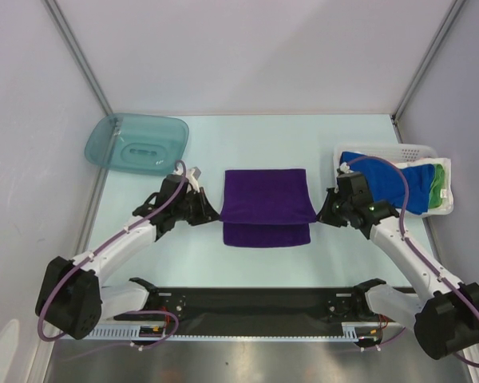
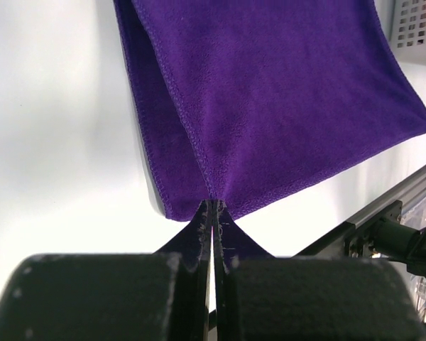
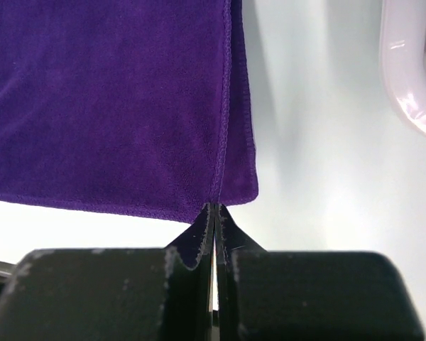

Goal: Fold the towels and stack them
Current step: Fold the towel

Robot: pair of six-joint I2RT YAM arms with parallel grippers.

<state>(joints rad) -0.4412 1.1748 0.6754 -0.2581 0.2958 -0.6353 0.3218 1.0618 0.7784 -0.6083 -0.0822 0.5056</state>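
The dark purple towel (image 1: 265, 195) lies mid-table, its far part doubled over toward the near edge so a strip of the lower layer shows in front. My left gripper (image 1: 217, 212) is shut on the upper layer's left corner (image 2: 213, 206). My right gripper (image 1: 319, 214) is shut on its right corner (image 3: 214, 209). Purple towel (image 2: 284, 92) covers the upper middle and right of the left wrist view, stretched taut between both grips, and purple towel (image 3: 106, 99) covers the left of the right wrist view. The royal blue towel (image 1: 387, 179) and the green towel (image 1: 439, 185) lie bunched in the basket.
A white slotted basket (image 1: 383, 148) stands at the right wall; its basket rim (image 3: 408, 64) shows close to the right gripper. A translucent teal tub (image 1: 136, 144) lies at the back left. The black rail (image 1: 255, 307) with the arm bases runs along the near edge.
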